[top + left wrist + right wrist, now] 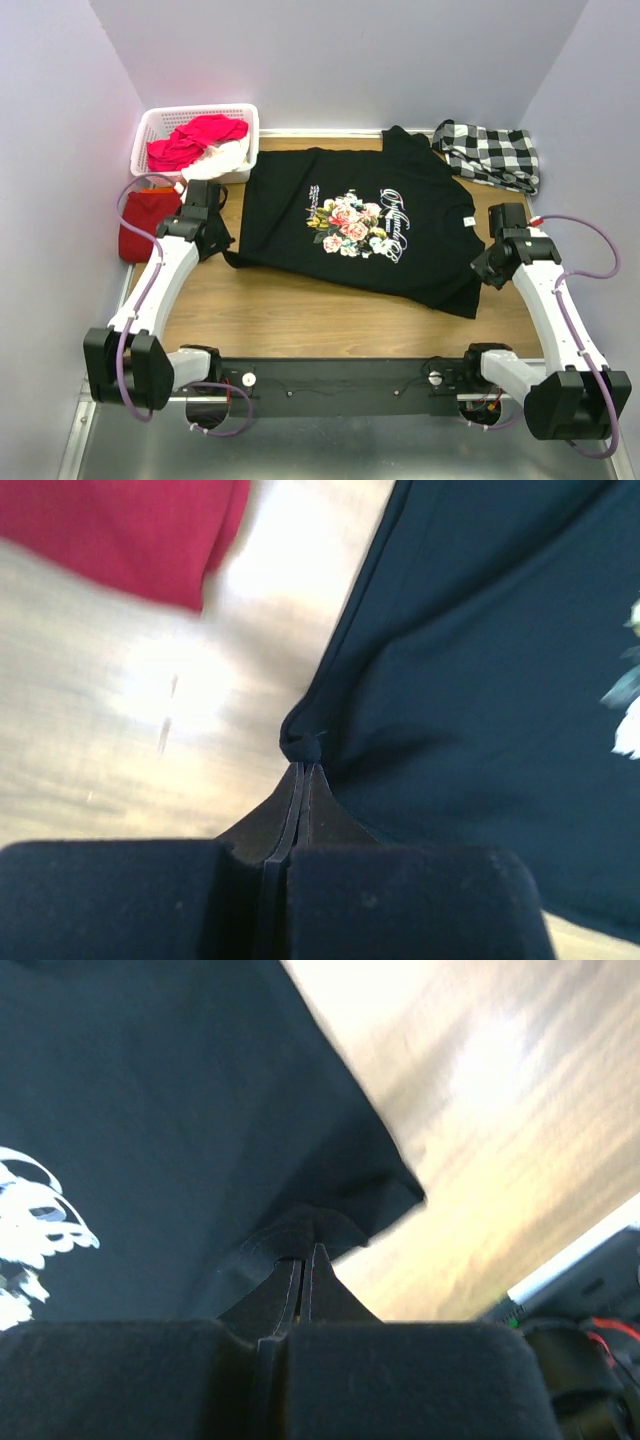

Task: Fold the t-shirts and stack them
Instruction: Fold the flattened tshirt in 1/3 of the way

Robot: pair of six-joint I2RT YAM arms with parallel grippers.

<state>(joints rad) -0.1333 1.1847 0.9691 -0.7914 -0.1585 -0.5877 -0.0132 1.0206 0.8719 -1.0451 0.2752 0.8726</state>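
Arm bases [130, 365] were seen nearest the overhead camera, bolted at the near edge of the wooden table [330, 320]. Beyond them the black t-shirt [370, 225] was spread print-up across the middle of the table. One side of it was pinched by the left gripper [222, 245], the other by the right gripper [484, 266]. The dark-red t-shirt [148, 222] was folded at the table's left edge, just beside the left arm. A white basket [150, 122] of red and pale cloth was set at the far left corner, and a checked cloth [490, 155] at the far right. Plain pale walls enclosed three sides.

From the left wrist, the jaws were shown closed on a small pucker of the black shirt's edge. The dark-red shirt was blurred beyond a strip of bare wood.

From the right wrist, the jaws were likewise shown clamped on the shirt's edge close to a corner, with glare-washed wood alongside.

Both holds were judged slight. The thin edge could be lost from either pinch if the arms were lifted unevenly, and the fold left skewed. On such smooth wood the whole shirt could be dragged rather than folded.
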